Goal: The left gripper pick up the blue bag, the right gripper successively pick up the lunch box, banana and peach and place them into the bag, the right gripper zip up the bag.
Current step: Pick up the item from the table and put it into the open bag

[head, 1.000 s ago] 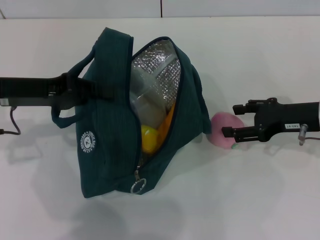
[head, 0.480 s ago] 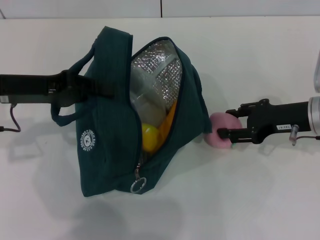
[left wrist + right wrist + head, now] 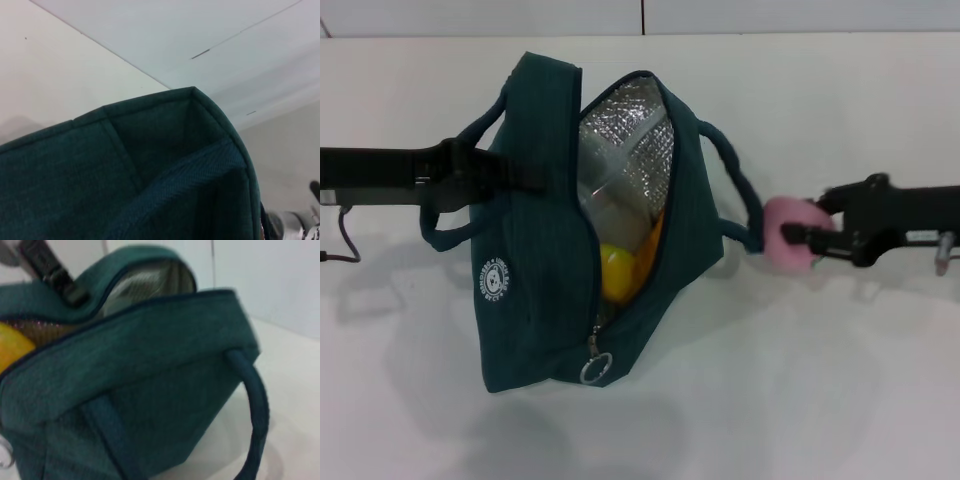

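My right gripper (image 3: 798, 238) is clamped on the pink peach (image 3: 788, 247), beside the blue bag (image 3: 535, 290) handle. My left gripper (image 3: 515, 175) grips the bag's left side, arm level.

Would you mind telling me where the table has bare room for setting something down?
The table is bare in front of the blue bag and behind it. It is crowded between the bag's handle and the right claw holding the peach.
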Motion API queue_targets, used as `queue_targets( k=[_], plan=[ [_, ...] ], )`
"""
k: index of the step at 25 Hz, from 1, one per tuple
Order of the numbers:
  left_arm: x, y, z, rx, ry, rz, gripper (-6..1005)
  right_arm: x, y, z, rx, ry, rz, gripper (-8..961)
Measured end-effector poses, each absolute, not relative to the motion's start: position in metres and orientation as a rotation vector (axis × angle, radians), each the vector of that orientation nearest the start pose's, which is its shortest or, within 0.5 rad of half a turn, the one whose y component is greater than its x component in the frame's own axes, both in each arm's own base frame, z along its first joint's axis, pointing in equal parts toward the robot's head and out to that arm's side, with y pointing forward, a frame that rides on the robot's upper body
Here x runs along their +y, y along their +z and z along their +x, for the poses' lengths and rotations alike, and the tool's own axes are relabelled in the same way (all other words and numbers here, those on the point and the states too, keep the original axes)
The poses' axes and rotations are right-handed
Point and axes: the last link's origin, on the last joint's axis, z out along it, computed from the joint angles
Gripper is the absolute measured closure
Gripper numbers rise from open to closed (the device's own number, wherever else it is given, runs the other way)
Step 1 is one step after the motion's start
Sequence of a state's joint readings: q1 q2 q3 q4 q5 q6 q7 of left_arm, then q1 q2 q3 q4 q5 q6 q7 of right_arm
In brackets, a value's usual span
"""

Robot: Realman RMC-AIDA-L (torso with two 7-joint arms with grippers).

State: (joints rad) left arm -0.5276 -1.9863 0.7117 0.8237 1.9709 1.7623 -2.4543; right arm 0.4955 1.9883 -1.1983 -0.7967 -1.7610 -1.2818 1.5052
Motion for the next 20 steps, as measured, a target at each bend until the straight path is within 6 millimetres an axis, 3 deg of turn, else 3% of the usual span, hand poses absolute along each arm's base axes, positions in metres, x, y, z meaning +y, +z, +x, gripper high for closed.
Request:
queue_targets(
  k=[11, 16, 20],
  plan=[
    [0.331, 0.060, -0.247, -1.870, -0.783, -2.457, 959, 0.355, 0.069, 0.250, 0.519, 0.749, -2.594, 663],
    [0.332, 0.060, -0.246, -1.868, -0.783, -2.459, 959, 0.348, 0.081, 0.225, 0.412, 0.960, -2.596, 702],
    [0.333, 0.059, -0.244, -1.863, -0.785, -2.466, 959, 0.351, 0.080, 0.197, 0.315, 1.102, -2.601, 737]
  ],
)
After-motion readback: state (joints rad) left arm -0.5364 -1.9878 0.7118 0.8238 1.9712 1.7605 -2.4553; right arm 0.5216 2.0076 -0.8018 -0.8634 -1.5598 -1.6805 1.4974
